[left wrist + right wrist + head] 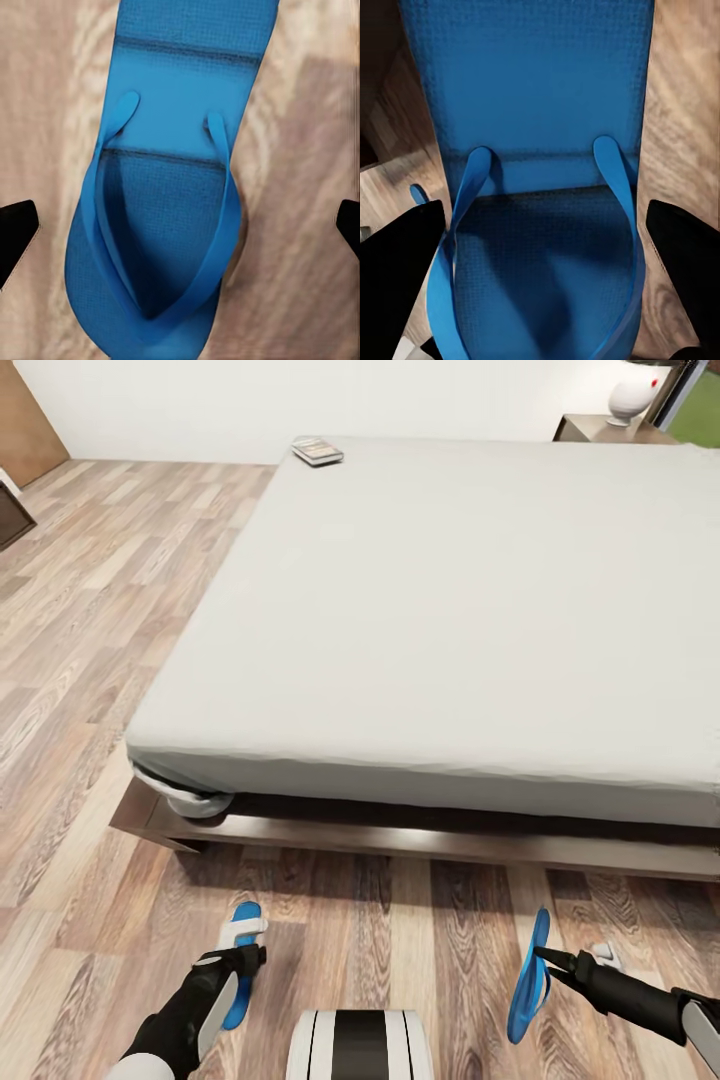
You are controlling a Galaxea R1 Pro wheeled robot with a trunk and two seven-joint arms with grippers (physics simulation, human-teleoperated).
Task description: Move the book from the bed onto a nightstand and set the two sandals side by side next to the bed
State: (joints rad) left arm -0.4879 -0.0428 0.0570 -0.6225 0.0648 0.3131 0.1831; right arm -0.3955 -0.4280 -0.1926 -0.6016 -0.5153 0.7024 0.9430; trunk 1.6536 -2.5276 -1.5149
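You've got 2 flat bright-blue foam sandals w/ textured soles on the wood-plank floor (90, 660) at the bed's foot. The left sandal (242, 950) lies flat; your left gripper (180, 225) hangs over it, fingers spread wide, gripping nothing. The right sandal (529, 985) stands on edge, tilted; your right gripper (548, 957) meets it at the rim, but I can't tell if it's clamped. 1 small thin pale book (317, 451) sits on the far left corner of the smooth pale-grey mattress bed (450, 620). 1 dark wooden nightstand (590, 428) is far right, a white round object (633, 398) on top.
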